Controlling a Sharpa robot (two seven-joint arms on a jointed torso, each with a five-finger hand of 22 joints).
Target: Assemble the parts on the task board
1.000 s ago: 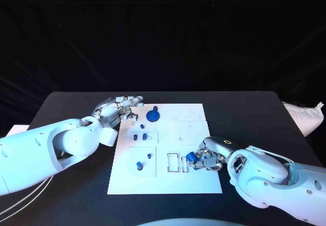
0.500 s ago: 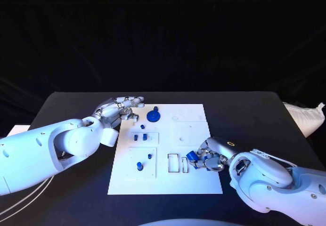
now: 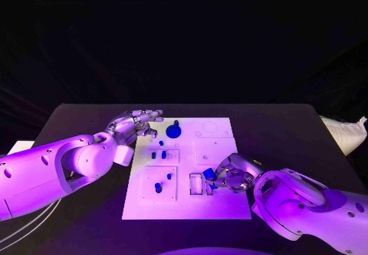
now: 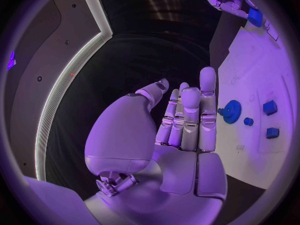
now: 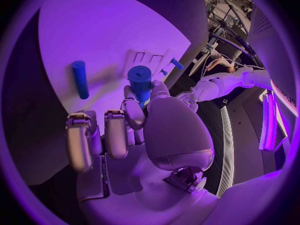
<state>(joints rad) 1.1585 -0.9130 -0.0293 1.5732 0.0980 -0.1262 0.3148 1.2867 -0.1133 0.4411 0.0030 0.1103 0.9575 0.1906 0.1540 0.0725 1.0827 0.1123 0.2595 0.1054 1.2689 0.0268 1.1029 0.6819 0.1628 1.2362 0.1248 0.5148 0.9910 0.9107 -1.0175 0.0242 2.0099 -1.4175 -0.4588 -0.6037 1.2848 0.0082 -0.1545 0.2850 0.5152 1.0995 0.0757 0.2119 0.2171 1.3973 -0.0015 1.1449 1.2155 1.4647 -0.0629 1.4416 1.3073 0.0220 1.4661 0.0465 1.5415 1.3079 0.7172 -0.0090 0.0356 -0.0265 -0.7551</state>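
The white task board [image 3: 218, 204] lies mid-table. My right hand [image 3: 232, 178] pinches a blue part [image 3: 208, 173] just above the board's near half, beside the two narrow slots [image 3: 201, 184]. The right wrist view shows that blue part [image 5: 140, 80] between thumb and fingers, with a long blue peg [image 5: 79, 79] lying on the board behind it. My left hand [image 3: 136, 123] hovers at the board's far left corner, fingers straight and apart, holding nothing. A blue gear [image 3: 173, 131], two blue blocks [image 3: 158, 155] and a blue peg [image 3: 158, 187] stand on the board's left half.
A white bag [image 3: 343, 133] lies at the table's right edge and a pale sheet [image 3: 18, 146] off its left side. From the left wrist, my open left hand [image 4: 183, 121] has the gear [image 4: 232, 111] and blocks [image 4: 270, 107] to the right of its fingers.
My right hand has carried the blue part leftward and a little farther onto the board, closer to the slots. The left hand has stayed where it was.
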